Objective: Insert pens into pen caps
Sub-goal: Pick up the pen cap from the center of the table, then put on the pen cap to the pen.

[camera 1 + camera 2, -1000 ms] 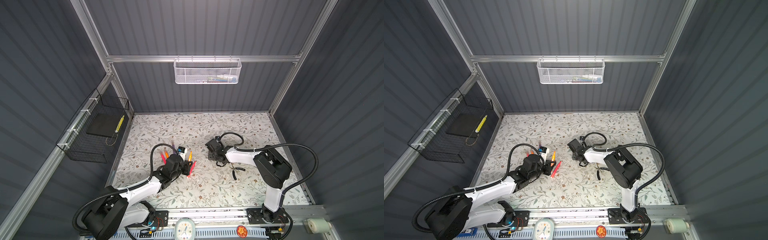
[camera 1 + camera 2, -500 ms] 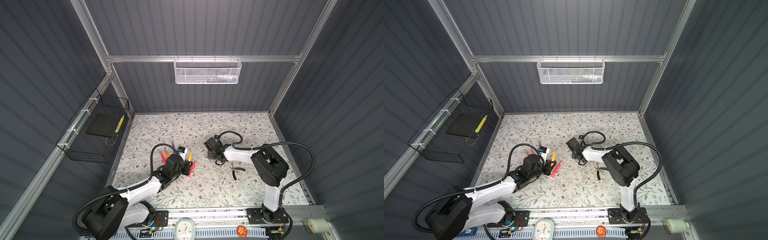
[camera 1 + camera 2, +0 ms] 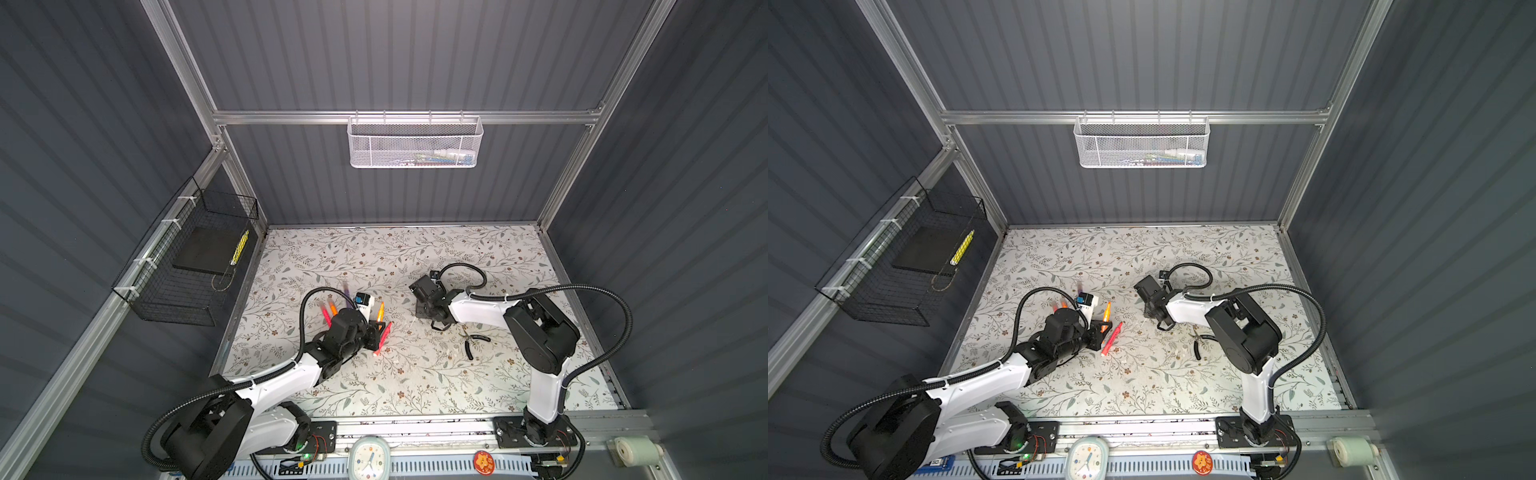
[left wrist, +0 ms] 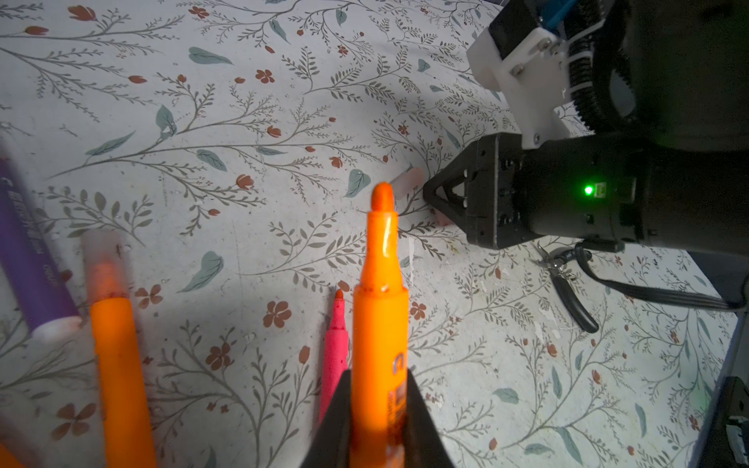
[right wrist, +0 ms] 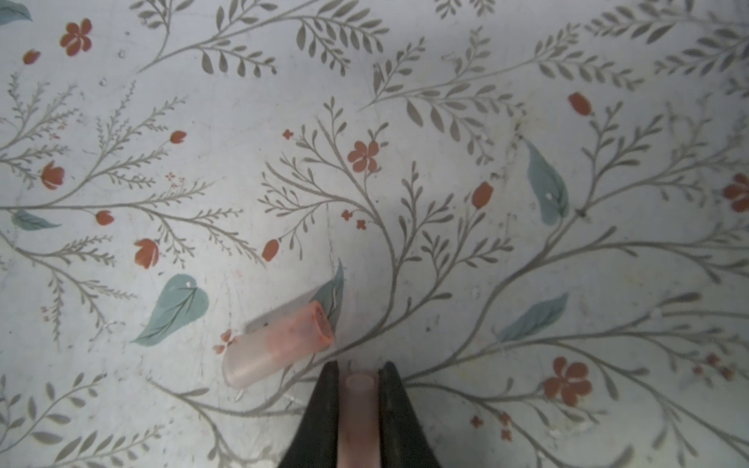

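Observation:
My left gripper (image 4: 379, 372) is shut on an orange pen (image 4: 379, 308) whose bare tip points toward my right gripper (image 4: 427, 194). In both top views this pen (image 3: 380, 311) (image 3: 1106, 311) sticks out of the left gripper (image 3: 379, 328), just above the floral table. The right gripper (image 5: 358, 364) is shut on a pale pink pen cap (image 5: 358, 405), down at the table. A second pen cap (image 5: 275, 348) lies loose just beside its fingers. A pink pen (image 4: 335, 348), a capped orange pen (image 4: 117, 364) and a purple pen (image 4: 24, 251) lie by the left gripper.
Black-handled pliers (image 3: 471, 343) lie on the table under the right arm. A white camera mount with a blue patch (image 3: 363, 303) is fixed on the left arm at its gripper. A black wire basket (image 3: 187, 266) hangs on the left wall and a white mesh basket (image 3: 415, 143) on the back wall.
The right gripper has closed on the pen cap and shifted slightly to the left. The left arm and its orange pen have not moved.

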Controlling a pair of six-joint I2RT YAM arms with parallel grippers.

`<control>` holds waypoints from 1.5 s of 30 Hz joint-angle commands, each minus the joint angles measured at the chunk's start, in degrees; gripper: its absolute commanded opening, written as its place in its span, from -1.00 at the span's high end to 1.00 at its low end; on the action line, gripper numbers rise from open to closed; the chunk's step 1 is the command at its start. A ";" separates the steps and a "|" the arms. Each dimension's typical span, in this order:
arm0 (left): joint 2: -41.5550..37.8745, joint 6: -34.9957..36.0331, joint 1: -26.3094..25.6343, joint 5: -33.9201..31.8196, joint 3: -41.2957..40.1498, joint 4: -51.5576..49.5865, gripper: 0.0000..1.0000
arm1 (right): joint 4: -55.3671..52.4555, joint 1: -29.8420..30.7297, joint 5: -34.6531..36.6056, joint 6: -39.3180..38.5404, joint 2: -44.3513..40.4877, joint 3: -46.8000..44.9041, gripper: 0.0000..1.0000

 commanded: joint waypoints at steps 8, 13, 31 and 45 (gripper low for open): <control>-2.51 0.44 -0.18 3.74 -0.01 -0.34 1.00 | 5.01 -0.24 0.07 3.47 -12.06 -8.95 1.00; -3.64 0.16 -0.50 9.00 -0.76 2.14 1.00 | 12.74 -0.23 -0.38 5.95 -21.54 -17.72 1.00; 1.66 -5.18 -11.16 7.58 -2.22 19.02 1.00 | 54.91 8.37 0.29 11.74 -38.65 -37.58 1.00; 2.19 -4.65 -11.74 6.96 -1.12 18.14 1.00 | 46.48 8.27 -0.97 13.63 -36.05 -28.51 1.00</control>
